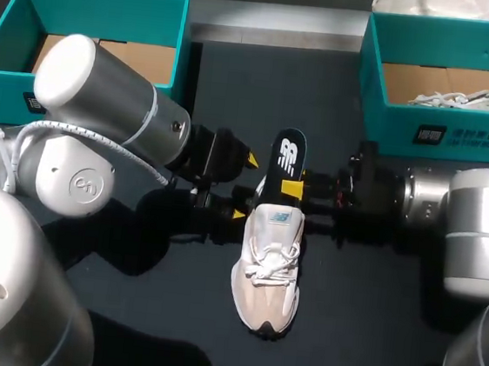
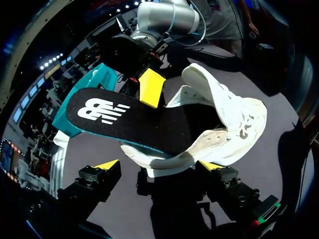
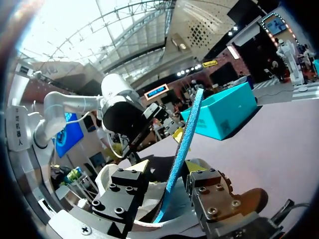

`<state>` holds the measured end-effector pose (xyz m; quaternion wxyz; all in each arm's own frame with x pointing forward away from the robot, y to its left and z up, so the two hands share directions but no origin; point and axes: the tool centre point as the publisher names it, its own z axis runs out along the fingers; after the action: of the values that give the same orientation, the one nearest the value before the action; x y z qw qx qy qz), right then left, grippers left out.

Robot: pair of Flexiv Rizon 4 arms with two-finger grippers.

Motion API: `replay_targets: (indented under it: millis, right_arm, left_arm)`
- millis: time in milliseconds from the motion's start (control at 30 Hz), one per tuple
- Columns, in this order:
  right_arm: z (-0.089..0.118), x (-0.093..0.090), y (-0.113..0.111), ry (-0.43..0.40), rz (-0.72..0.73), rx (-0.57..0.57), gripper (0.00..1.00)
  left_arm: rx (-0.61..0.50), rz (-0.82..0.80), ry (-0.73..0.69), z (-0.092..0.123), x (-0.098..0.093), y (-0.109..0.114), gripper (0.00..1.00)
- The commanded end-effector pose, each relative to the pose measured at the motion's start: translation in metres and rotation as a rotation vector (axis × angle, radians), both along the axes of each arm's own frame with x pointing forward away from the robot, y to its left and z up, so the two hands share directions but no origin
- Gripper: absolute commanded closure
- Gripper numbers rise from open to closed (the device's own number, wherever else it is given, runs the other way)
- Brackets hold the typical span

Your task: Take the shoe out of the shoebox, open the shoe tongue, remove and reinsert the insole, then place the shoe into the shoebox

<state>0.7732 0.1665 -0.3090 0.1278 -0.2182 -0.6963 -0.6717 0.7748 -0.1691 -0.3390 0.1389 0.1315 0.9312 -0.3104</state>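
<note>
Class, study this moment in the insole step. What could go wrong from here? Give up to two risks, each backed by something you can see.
1. The left hand is open on the left side of the shoe, not clamping it. The insole is only partly in, so pushing may drag or tip the shoe.
2. The right hand pinches the thin insole; it might bend or slip free.
</note>
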Motion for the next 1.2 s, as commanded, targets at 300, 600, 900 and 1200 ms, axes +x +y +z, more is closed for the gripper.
replay_targets:
  millis: [300,600,900,1200]
  right_arm:
    - [-0.007,0.008,0.005,0.029,0.029,-0.006,0.78]
    - [-0.018,0.002,0.011,0.09,0.038,-0.018,1.0]
    - [-0.032,-0.018,0.008,0.154,0.069,-0.057,1.0]
    - [-0.032,-0.025,0.0,0.159,0.09,-0.08,0.96]
  left_arm:
    - [0.0,0.001,-0.002,-0.001,-0.001,0.0,0.0]
    - [0.0,0.001,-0.002,-0.001,-0.001,0.0,0.0]
    - [0.0,0.001,-0.002,-0.001,-0.001,0.0,0.0]
    - [0.0,0.001,-0.002,-0.001,-0.001,0.0,0.0]
